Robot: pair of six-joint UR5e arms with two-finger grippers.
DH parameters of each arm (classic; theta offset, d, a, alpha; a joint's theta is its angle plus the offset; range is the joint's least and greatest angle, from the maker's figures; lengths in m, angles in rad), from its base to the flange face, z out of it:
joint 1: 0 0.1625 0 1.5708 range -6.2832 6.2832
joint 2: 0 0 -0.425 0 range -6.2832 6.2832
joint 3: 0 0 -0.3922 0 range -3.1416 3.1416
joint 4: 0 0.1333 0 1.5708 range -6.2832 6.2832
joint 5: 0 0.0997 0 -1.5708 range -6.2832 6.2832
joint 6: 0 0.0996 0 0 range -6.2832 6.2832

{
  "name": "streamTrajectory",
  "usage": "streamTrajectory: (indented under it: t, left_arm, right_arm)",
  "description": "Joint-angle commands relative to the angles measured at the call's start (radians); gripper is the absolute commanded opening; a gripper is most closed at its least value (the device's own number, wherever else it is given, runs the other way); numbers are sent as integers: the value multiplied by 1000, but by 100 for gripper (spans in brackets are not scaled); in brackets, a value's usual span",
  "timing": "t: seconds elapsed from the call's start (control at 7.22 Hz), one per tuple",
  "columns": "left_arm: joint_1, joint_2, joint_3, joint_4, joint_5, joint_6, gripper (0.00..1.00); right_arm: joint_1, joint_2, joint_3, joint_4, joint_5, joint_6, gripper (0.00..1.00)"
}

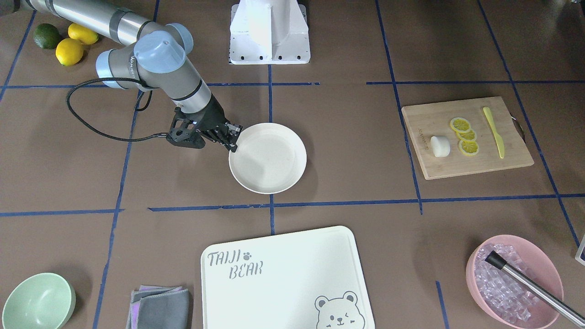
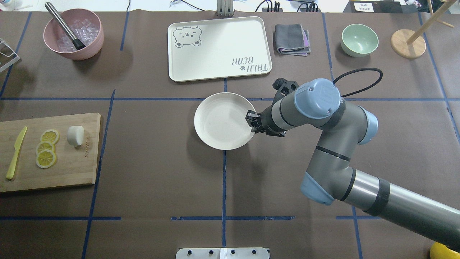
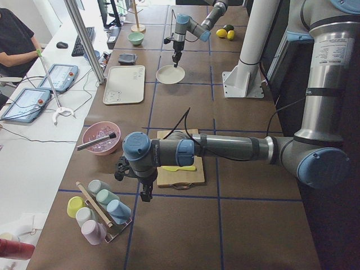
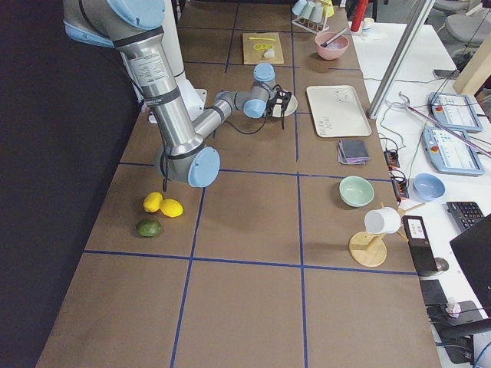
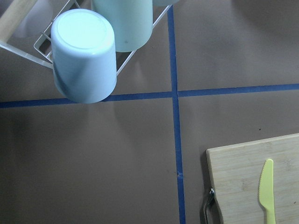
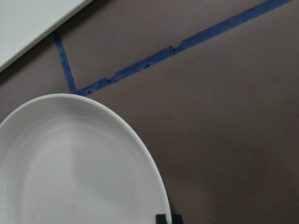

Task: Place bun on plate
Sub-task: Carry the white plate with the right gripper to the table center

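The white bun (image 1: 440, 146) (image 2: 75, 136) lies on a wooden cutting board (image 1: 466, 164) beside lemon slices (image 1: 464, 135), well away from both grippers. At mid-table the cream plate (image 1: 267, 157) (image 2: 222, 120) (image 6: 70, 177) is held up off the table. My right gripper (image 1: 234, 138) (image 2: 252, 123) is at its rim and looks shut on it. A dark fingertip (image 6: 163, 218) shows right at the rim in the right wrist view. My left gripper (image 3: 145, 194) hangs past the board's end near a cup rack (image 5: 84, 56). I cannot tell whether it is open or shut.
A bear-printed board (image 1: 283, 274), green bowl (image 1: 39, 301) and grey cloth (image 1: 160, 308) line the operators' side. A pink bowl of ice (image 1: 514, 278) stands near the cutting board. A yellow knife (image 1: 494, 132) lies on the board. Lemons and a lime (image 1: 68, 51) sit by the right arm.
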Motion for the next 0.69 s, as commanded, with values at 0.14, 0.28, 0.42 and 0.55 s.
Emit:
streamTrajectory:
  t: [0.14, 0.28, 0.42, 0.55]
  left_arm:
    - [0, -1, 0, 0, 0, 0, 100]
    - [0, -1, 0, 0, 0, 0, 100]
    - [0, -1, 0, 0, 0, 0, 100]
    - [0, -1, -3, 0, 0, 0, 100]
  right_arm:
    - [-39, 3, -6, -30, -31, 5, 2]
    - [-39, 0, -6, -31, -31, 4, 12]
    - [-39, 0, -6, -30, -30, 2, 51]
    - [-39, -5, -5, -31, -31, -7, 90]
